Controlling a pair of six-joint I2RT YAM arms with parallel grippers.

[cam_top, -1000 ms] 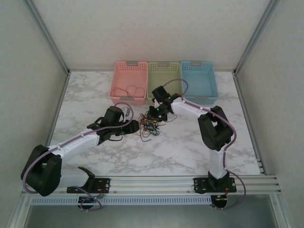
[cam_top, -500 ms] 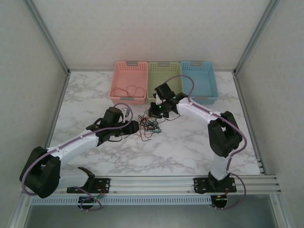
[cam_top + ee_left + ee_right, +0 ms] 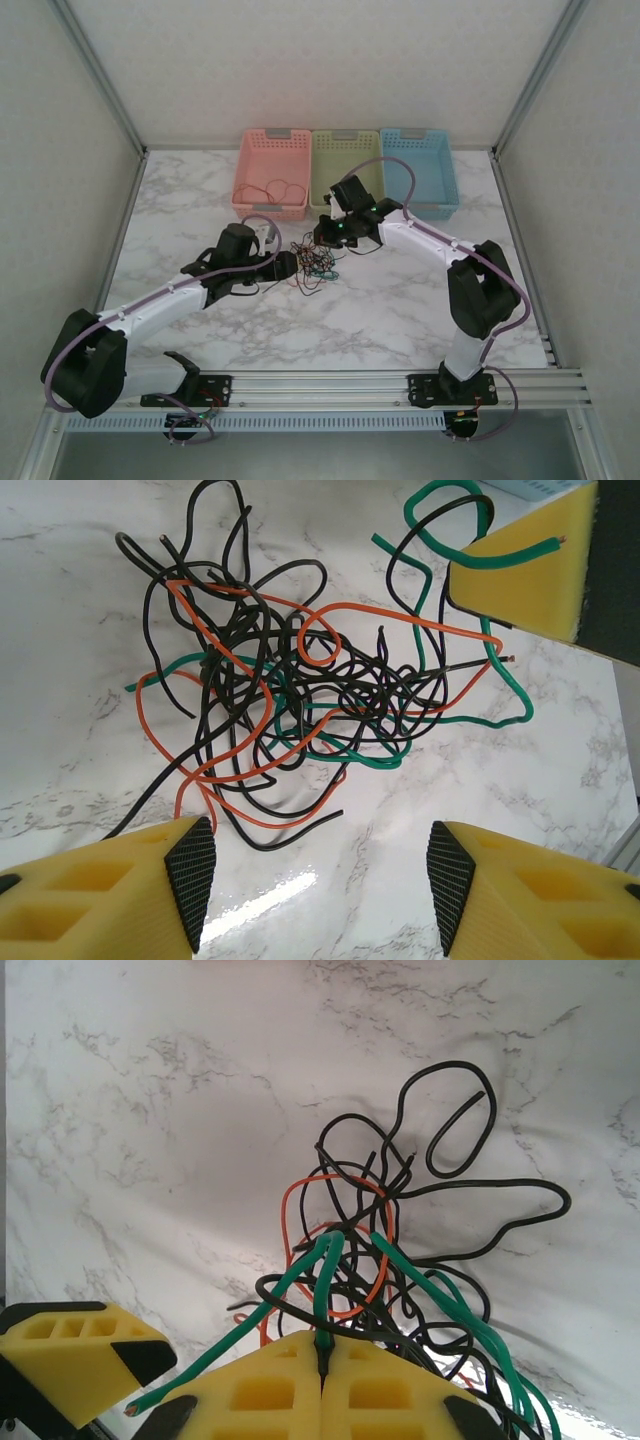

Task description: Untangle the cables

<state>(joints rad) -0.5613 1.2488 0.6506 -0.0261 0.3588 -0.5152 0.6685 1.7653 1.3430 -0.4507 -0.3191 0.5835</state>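
A marble worktop (image 3: 400, 310) is seen from above, with two robot arms reaching in from its near edge. A tangle of thin black, red and green cables (image 3: 315, 262) lies near the middle of the worktop, a little toward the far edge. Three baskets stand in a row along that far edge: pink (image 3: 268, 209), green (image 3: 345, 141) and blue (image 3: 432, 208). A looped red wire (image 3: 275, 190) lies in the pink one.

The left gripper (image 3: 320, 880) sits just left of the tangle. Its yellow fingers (image 3: 100, 890) stand wide apart and hold nothing, with bare marble between them and the cables just beyond the tips.

The right gripper (image 3: 322, 1360) is at the far side of the tangle. Its fingers are pressed together on a green cable (image 3: 323, 1270), which rises from the heap to the pinch.
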